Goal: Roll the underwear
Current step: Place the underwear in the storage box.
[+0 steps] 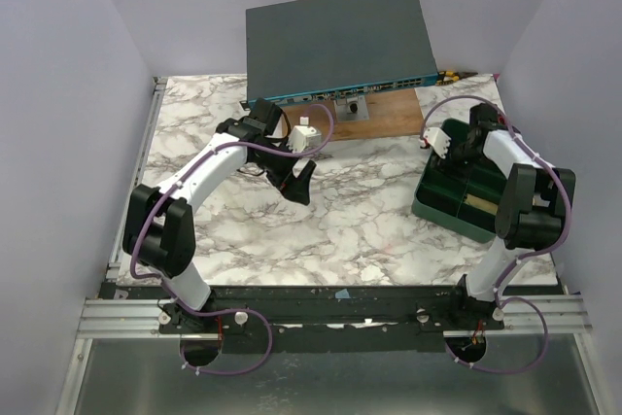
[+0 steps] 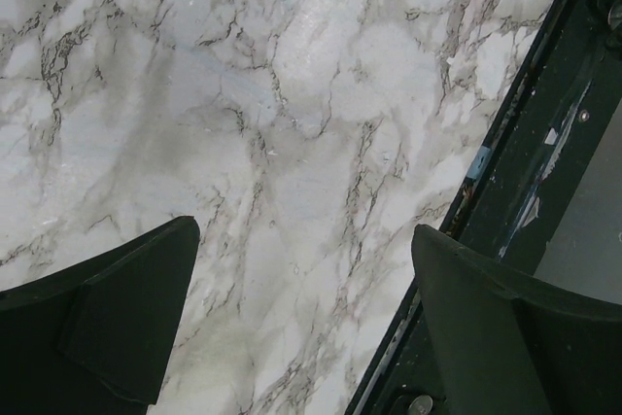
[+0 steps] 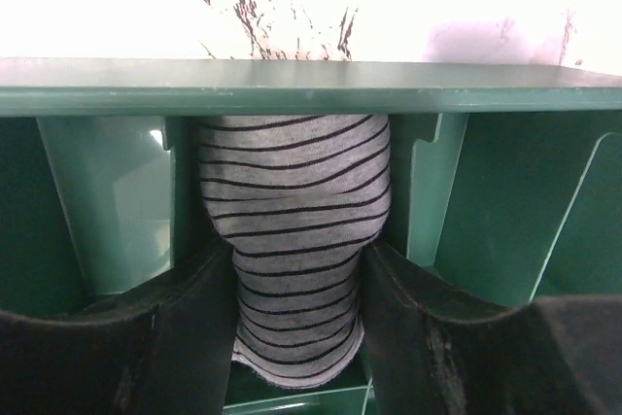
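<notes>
Striped underwear roll (image 3: 292, 211), long axis vertical at frame centre, pinched by right end effector (image 3: 296, 284) in green tray (image 3: 311, 85)

Underwear (image 3: 292, 191): grey knit with thin black stripes, rolled into a compact bundle. It sits in a narrow compartment of the green bin (image 3: 311, 85), with a divider close on each side and its far end at the bin wall. The far part bulges round. The near part is squeezed narrower between the fingers of the right gripper (image 3: 294, 269), which touch both sides. A hemmed edge shows at the near end
</notes>
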### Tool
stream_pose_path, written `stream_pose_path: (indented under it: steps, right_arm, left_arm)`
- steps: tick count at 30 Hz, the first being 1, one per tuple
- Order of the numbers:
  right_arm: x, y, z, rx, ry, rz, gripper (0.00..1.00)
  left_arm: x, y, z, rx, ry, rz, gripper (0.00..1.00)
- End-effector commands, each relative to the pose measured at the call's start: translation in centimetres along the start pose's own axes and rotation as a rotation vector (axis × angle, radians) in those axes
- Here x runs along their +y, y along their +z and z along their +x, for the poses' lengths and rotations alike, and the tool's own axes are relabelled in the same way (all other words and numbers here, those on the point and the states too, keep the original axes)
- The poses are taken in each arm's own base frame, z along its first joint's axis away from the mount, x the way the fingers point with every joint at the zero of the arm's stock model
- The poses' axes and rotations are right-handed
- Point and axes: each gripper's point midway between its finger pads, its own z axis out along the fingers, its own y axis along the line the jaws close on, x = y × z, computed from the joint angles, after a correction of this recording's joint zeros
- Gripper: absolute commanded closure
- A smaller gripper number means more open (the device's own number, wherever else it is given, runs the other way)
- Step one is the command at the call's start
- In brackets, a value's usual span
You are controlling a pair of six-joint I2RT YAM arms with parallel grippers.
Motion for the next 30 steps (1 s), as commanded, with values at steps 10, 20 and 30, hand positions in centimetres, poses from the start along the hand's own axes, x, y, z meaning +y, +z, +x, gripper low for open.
stream_pose_path:
  steps: [10, 20, 30]
  right_arm:
    - [2.8, -0.3, 2.2, 0.09, 0.121, -0.128, 0.35]
    - [1.9, -1.4, 1.6, 0.09, 0.123, -0.124, 0.34]
    - [0.4, -3.4, 0.4, 0.076, 0.116, -0.106, 0.35]
  left_arm:
    - [-0.7, -1.5, -1.2, -0.04, 0.063, -0.032, 0.01]
    - [-0.8, -1.3, -1.2, -0.041, 0.059, -0.026, 0.01]
    - [-0.7, -1.4, -1.4, -0.044, 0.062, -0.029, 0.01]
